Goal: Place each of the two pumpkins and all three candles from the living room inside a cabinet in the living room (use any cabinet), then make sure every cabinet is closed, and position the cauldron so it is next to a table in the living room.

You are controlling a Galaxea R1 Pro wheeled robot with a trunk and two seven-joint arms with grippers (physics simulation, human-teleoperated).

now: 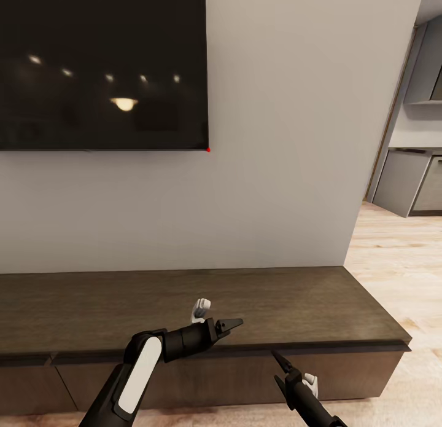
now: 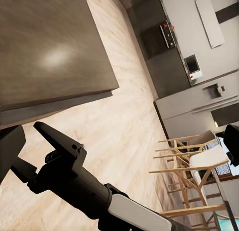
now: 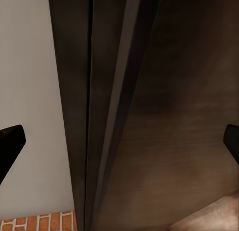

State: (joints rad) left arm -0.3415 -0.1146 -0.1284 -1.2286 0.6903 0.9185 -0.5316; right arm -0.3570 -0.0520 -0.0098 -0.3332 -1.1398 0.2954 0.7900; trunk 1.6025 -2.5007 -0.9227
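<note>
No text, label, brand or number can be read in any view — the dark wall screen carries only reflected lights, and the kitchen appliances are seen too small for any marking to be made out.

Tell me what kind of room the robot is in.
Most likely a living room in an open-plan home: a large dark TV screen hangs on the wall above the long, low dark wood cabinet, and kitchen units show past the wall's end, over a pale wood floor.

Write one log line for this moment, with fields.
scene: facing cabinet | drawers: look closed | left gripper: open, empty | right gripper: open, empty, near drawer front
</note>
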